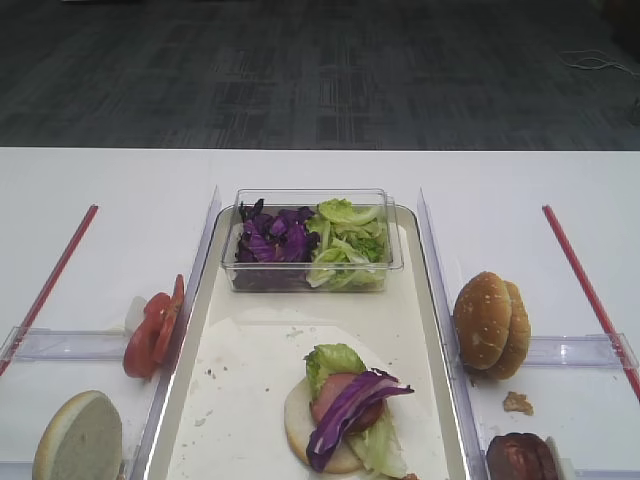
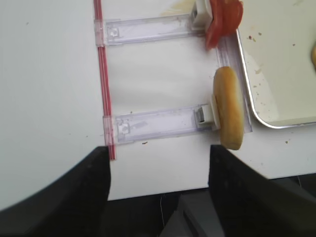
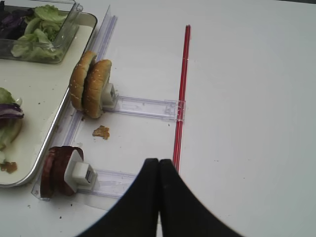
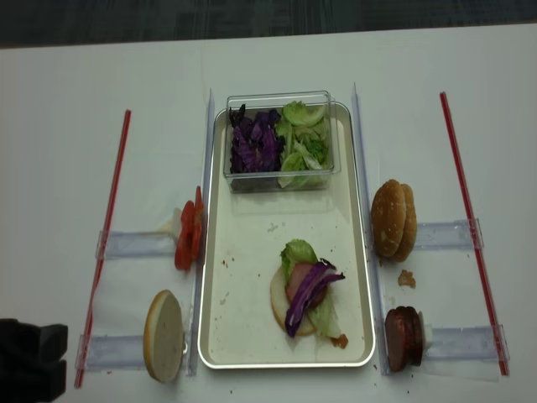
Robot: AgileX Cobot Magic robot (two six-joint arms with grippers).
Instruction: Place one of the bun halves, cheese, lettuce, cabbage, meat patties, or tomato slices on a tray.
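Nearest the camera, a stack [image 1: 345,425] sits on the tray's [image 1: 205,300] near end: a pale bun half at the bottom, lettuce [image 1: 332,360] poking out behind, a pinkish patty on that, and a purple cabbage strip [image 1: 352,400] draped across the top. A clear tub [image 1: 312,240] at the tray's far end holds more cabbage on its left side and lettuce on its right.

Off the tray's left edge, tomato slices [image 1: 153,328] stand on edge against a clear holder, and nearer the worktop's front a bun half [image 1: 78,438] stands the same way, cut face showing. Off the right edge, two bun halves [image 1: 491,325] stand pressed together in their holder; a small crumb [image 1: 517,402] lies just in front of them, and dark patties [image 1: 520,458] stand upright nearer the front. A red strip [image 1: 588,290] runs along the worktop beyond the right holders, and another [image 1: 48,285] beyond the left ones.

Right gripper [image 3: 159,165] hangs near the front edge, short of the patties and the red strip, jaws pressed together with nothing between them. Left gripper [image 2: 158,168] hovers at the front left of the worktop, jaws spread wide and empty, near the standing bun half.
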